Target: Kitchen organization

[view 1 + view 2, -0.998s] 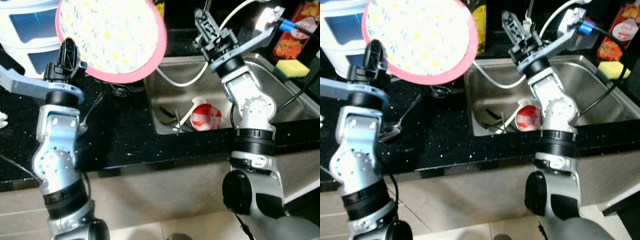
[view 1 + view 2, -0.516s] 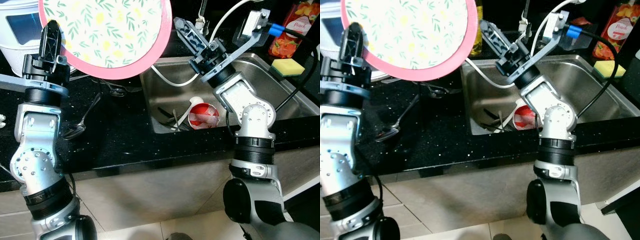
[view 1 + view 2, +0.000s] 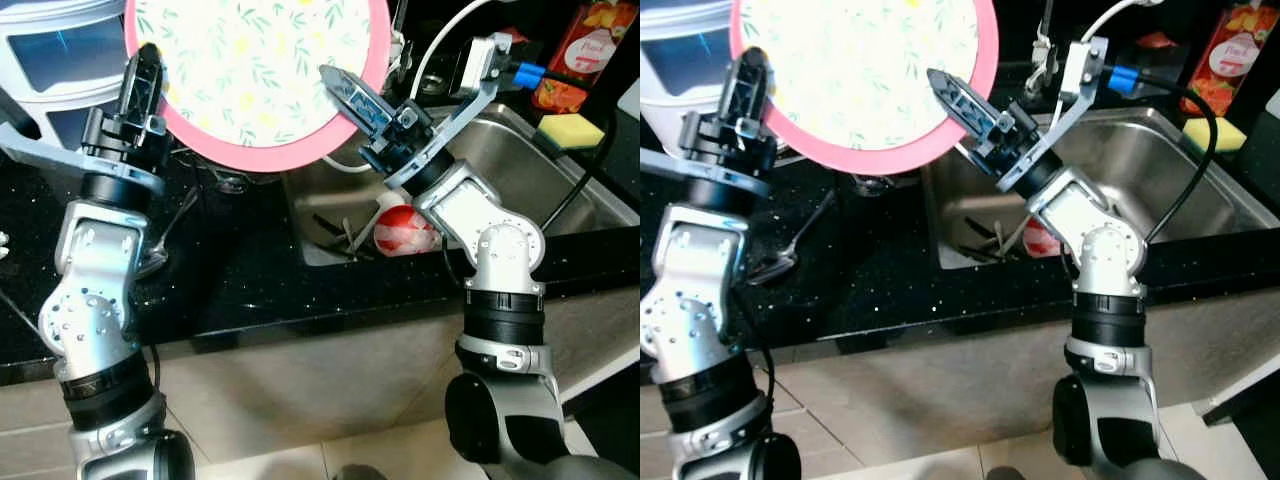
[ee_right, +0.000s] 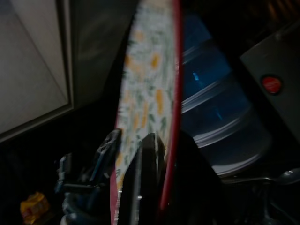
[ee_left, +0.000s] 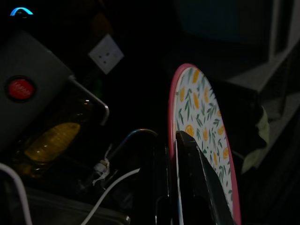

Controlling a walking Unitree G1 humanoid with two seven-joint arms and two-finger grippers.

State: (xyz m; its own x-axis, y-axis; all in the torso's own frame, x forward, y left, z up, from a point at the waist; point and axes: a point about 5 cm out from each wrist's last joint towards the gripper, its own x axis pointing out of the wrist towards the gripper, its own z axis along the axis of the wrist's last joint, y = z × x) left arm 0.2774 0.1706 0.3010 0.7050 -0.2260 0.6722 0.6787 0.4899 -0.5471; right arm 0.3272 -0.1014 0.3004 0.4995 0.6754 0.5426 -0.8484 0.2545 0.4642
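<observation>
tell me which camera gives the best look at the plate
The left eye view: the plate faces the camera, showing its leaf-and-lemon pattern and pink rim, with the left gripper and right gripper at opposite edges. The right eye view shows much the same. Both wrist views show it nearly edge-on, dark, with fingers straddling the rim.

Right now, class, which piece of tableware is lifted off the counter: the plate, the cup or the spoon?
The pink-rimmed plate: the left gripper grips its edge in the air. The red cup lies in the sink; the spoon rests on the black counter.
</observation>
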